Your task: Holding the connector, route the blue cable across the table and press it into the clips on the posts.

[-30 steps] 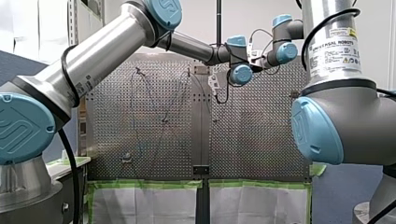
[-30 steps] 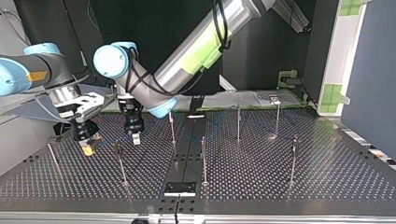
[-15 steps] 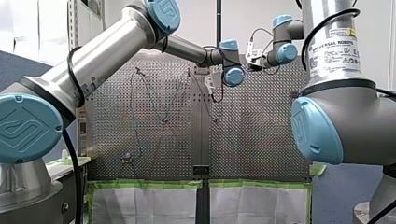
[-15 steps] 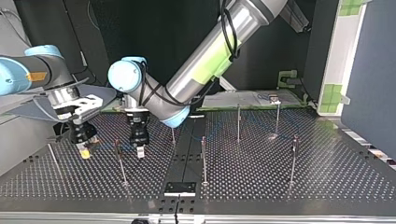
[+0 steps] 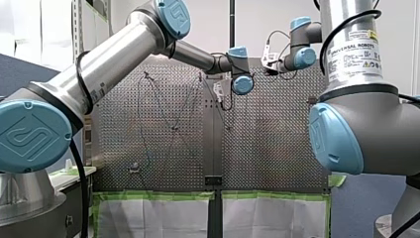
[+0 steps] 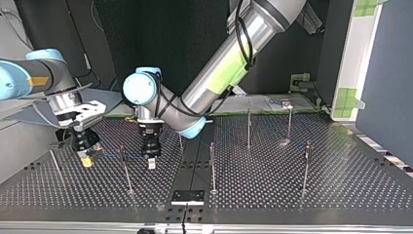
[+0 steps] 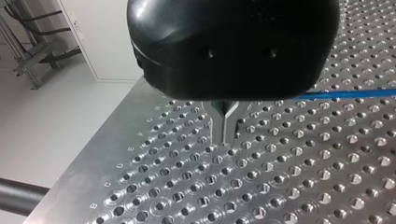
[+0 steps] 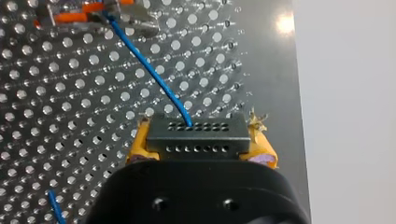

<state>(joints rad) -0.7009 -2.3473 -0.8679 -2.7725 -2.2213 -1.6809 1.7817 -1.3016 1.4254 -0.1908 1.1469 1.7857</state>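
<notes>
In the right wrist view my right gripper (image 8: 198, 154) has its yellow pads shut on a black connector (image 8: 197, 137). The blue cable (image 8: 149, 70) runs from the connector over the perforated plate to an orange-marked clip (image 8: 79, 16) ahead. In the top view my right gripper (image 6: 86, 160) hangs low at the left, and the blue cable (image 6: 109, 156) stretches from it to a thin post (image 6: 125, 170). My left gripper (image 6: 151, 164) hovers just right of that post. Its metal fingertips (image 7: 225, 133) are shut on nothing just above the plate, with the cable (image 7: 345, 94) passing beside it.
Several more thin posts stand on the plate, among them one at the centre (image 6: 212, 168), one behind it (image 6: 249, 127) and one at the right (image 6: 306, 165). A black bracket (image 6: 187, 196) sits at the near edge. A short post (image 6: 56, 165) stands left of my right gripper.
My left arm has swung towards the top view's right and nearer the camera, lowering its shut gripper beside the post. My right gripper has barely shifted, still holding the connector.
</notes>
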